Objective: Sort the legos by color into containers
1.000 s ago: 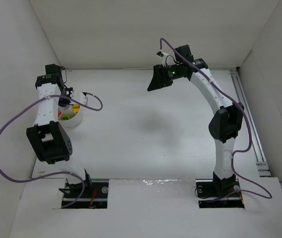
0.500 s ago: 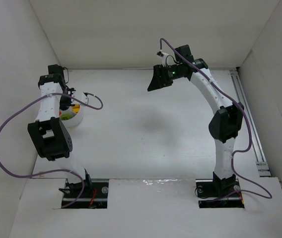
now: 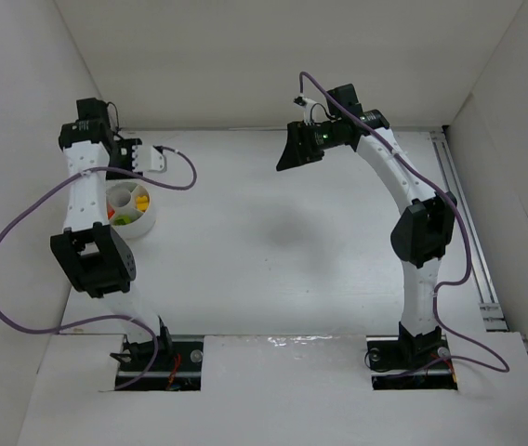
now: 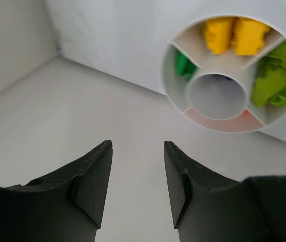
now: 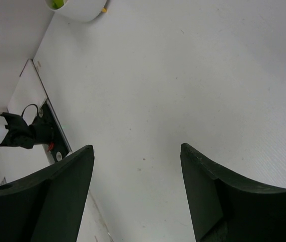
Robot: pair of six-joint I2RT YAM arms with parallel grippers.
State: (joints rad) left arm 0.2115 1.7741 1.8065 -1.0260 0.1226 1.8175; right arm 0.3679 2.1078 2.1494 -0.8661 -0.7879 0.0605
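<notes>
bowl [image 4: 216,98] held yellow legos [image 4: 233,35], lime legos [image 4: 274,80], green lego [image 4: 185,64] | reddish section [image 4: 223,122] unclear | left gripper [image 4: 135,186], right gripper [image 5: 135,191] gaped empty

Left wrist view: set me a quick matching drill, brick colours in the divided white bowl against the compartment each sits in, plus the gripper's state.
Positions as seen in the left wrist view.
1. yellow plastic bricks
2. dark green plastic brick
3. lime plastic bricks
4. left gripper

A. right-hand compartment of the round white divided bowl
B. open, holding nothing
C. top compartment
D. left-hand compartment

Pairs: 1-C, 2-D, 3-A, 4-B
</notes>
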